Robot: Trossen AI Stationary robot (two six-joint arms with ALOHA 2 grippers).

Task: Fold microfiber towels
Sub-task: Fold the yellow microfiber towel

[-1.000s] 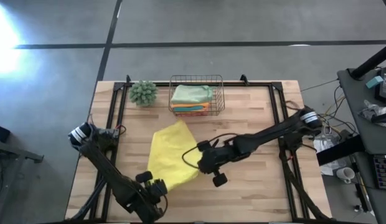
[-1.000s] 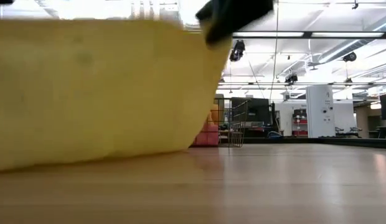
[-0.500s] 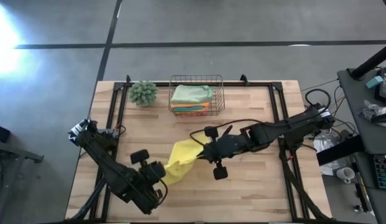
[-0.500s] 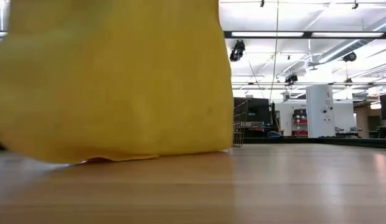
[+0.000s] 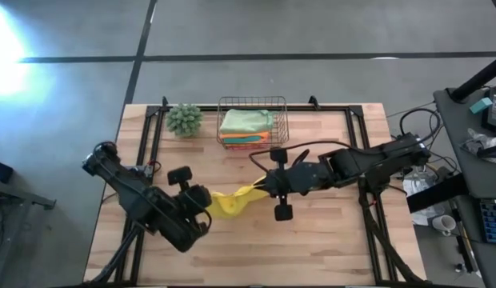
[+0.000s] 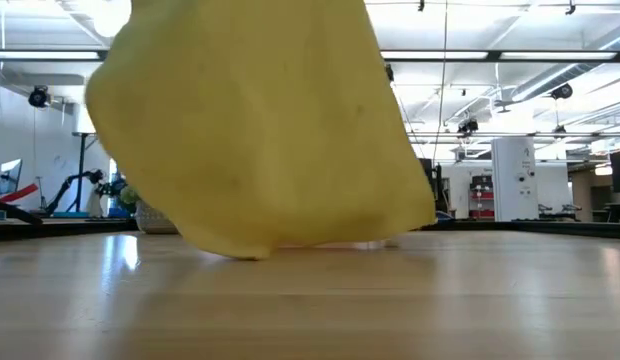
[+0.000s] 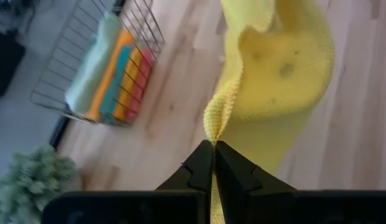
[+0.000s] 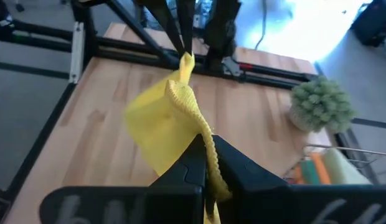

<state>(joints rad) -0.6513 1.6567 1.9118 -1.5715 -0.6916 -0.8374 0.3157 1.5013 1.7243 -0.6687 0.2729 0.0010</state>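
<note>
A yellow microfiber towel [image 5: 230,202] hangs bunched between my two grippers over the middle of the table. My left gripper [image 5: 206,200] is shut on one end of it and my right gripper [image 5: 262,189] on the other. In the low view the towel [image 6: 260,130] hangs as a broad sheet, its lower edge [image 6: 250,252] close to the tabletop; whether it touches I cannot tell. Several folded towels [image 5: 246,125] lie stacked in the wire basket [image 5: 282,122] at the far edge. My left gripper pinches a hemmed edge of the towel [image 7: 213,127] between its two shut fingertips, slanting down from the table's left. The cloth falls away slack beyond the fingers. My right gripper pinches the hemmed edge [image 8: 202,134] at the towel's other end between its shut fingers, coming nearly level from the table's right. The hem runs from it across to the left gripper's fingers [image 8: 182,37], and the cloth hangs below.
A spiky green ball plant [image 5: 185,118] stands left of the basket at the far edge. Black frame rails [image 5: 152,136] run along the table's left and right sides. Bare wood [image 5: 312,248] lies near the front edge.
Both grippers have risen and gone toward the table's far edge, staying shut on the towel. The towel, which lay spread on the table, has been lifted and now hangs bunched between them, with only its lower edge near the tabletop.
</note>
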